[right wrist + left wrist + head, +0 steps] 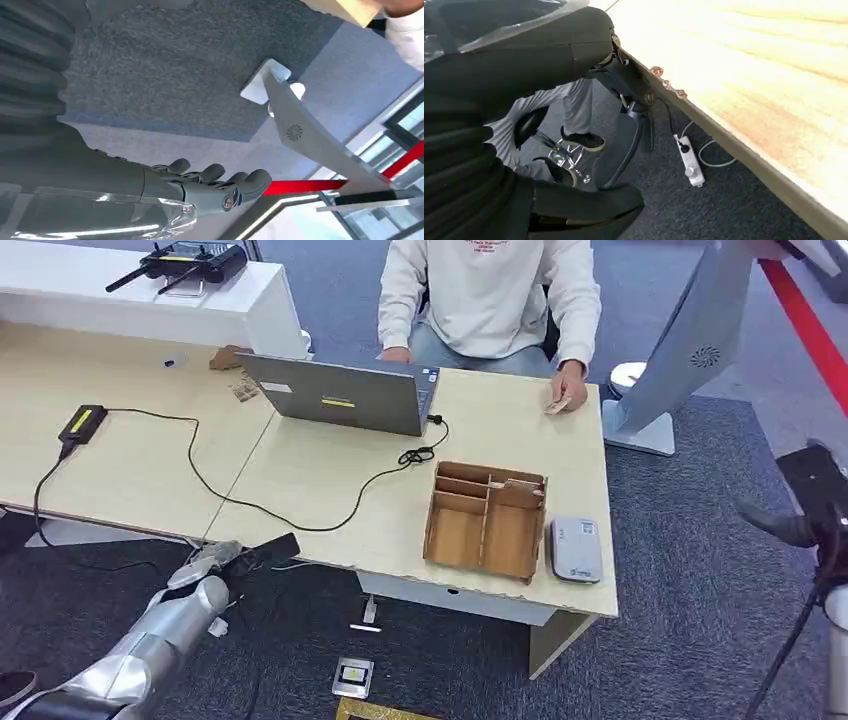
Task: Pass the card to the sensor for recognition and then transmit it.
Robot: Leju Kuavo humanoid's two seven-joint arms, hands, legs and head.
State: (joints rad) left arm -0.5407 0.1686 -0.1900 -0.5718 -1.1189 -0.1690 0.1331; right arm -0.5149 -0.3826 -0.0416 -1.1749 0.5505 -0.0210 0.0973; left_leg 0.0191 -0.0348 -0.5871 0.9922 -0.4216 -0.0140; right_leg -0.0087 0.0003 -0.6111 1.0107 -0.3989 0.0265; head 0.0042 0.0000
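A person sits at the far side of the table and holds a small tan card [557, 405] flat on the tabletop with one hand. The grey-white sensor [575, 548] lies near the front right corner of the table [300, 475], beside a wooden divided box [487, 520]. My left hand [232, 556] is low at the table's front edge, left of the box, its dark fingers [626, 107] spread and holding nothing. My right hand [212, 187] hangs over the carpet off to the table's right, fingers loosely extended and empty.
A grey laptop [335, 393] stands mid-table with a black cable [250, 505] running to a power brick [82, 423]. A white slanted stand [680, 350] is at the right. A power strip [689, 160] lies on the floor under the table.
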